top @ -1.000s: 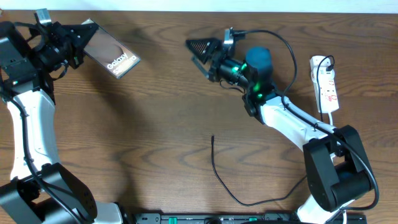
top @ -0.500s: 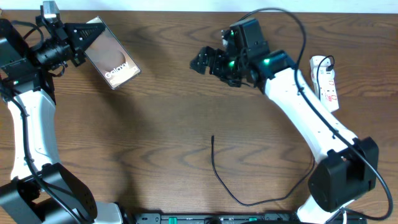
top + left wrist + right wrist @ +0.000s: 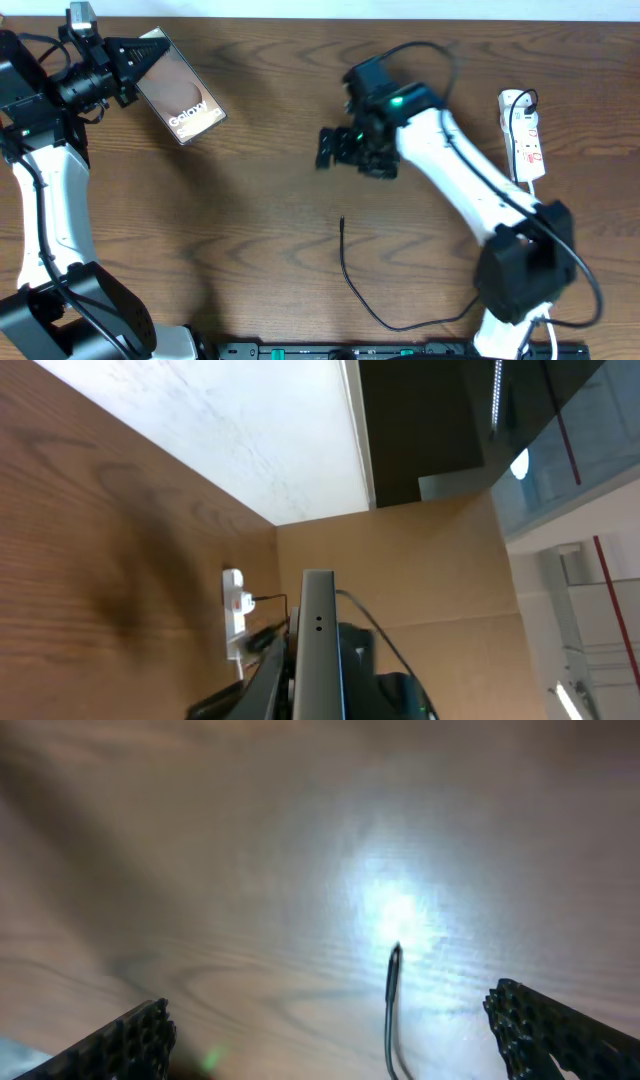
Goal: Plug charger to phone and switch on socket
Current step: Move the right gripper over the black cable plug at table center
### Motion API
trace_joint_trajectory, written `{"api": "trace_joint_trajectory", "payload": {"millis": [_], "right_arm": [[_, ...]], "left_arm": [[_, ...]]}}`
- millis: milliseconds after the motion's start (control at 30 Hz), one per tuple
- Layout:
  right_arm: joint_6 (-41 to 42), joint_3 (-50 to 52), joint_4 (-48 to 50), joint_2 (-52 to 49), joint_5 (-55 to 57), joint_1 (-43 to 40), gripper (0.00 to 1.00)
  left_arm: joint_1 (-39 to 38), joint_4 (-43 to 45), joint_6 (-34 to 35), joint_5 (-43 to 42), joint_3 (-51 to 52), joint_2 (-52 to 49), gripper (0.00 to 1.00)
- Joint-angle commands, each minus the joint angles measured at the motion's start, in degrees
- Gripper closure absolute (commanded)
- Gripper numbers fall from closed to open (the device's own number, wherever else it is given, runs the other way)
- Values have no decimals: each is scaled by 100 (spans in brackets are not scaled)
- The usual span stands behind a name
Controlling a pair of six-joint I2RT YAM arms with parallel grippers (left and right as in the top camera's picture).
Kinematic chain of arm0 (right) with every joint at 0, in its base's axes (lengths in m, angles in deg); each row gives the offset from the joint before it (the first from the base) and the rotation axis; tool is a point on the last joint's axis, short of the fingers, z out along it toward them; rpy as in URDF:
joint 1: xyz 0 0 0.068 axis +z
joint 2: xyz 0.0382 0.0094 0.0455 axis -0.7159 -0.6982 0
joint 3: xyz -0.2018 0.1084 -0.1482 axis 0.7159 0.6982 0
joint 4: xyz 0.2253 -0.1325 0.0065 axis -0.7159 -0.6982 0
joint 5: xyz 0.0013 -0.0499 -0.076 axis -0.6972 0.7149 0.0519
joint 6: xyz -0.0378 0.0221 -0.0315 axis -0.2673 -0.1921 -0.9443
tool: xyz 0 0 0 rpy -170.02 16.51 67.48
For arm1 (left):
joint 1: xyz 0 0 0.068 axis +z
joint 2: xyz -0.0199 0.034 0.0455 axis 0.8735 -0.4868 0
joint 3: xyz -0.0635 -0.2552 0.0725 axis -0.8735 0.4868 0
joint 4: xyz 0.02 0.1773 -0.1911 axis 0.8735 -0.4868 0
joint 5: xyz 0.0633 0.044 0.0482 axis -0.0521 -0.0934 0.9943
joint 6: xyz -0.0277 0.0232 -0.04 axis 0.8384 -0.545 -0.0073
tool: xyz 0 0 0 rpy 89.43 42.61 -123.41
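The phone (image 3: 182,92), pinkish with white "Galaxy" lettering, hangs tilted above the table's back left, one end clamped in my left gripper (image 3: 140,58), which is shut on it. From the left wrist I look along the phone's grey edge (image 3: 318,640), with the socket (image 3: 233,610) far beyond. The socket (image 3: 525,135), a white strip with red marks, lies at the right edge. The charger (image 3: 345,265), a thin black cable, lies mid-table with its tip (image 3: 342,222) pointing away. My right gripper (image 3: 335,148) hovers open behind that tip. The charger tip (image 3: 396,953) shows between the wide-apart fingertips (image 3: 135,1038).
The charger cable curls toward the front edge (image 3: 410,325) near the right arm's base (image 3: 520,275). A black cord (image 3: 515,95) loops at the socket's far end. A cardboard wall (image 3: 420,570) stands past the table's right side.
My right arm swung from the back of the table toward the middle, and its open gripper now points down near the charger tip. The left gripper shifted the phone slightly, then held still.
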Motion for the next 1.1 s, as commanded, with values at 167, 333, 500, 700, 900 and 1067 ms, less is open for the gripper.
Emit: {"api": "trace_joint_trajectory", "payload": {"millis": [167,333,500,700,900,1067], "right_arm": [[52,-26,-304,-743,44,505,1],[70,-26,-518,-807,52,588,1],[280,7,-761,-807,332,686,1],[518,109,-789,-807,507,841,1],[627,118,-756,-807,695,951,1],[629,160,-741,-807,695,955,1]], "left_arm": [[11,7,-138,-201,-9,22,93],[11,7,-208,-199,-9,22,93],[11,7,-251,-199,-9,22,93],[11,7,-251,-201,-9,22,93],[11,7,-251,-201,-9,22,93],[11,7,-269,-199,-9,22,93]]}}
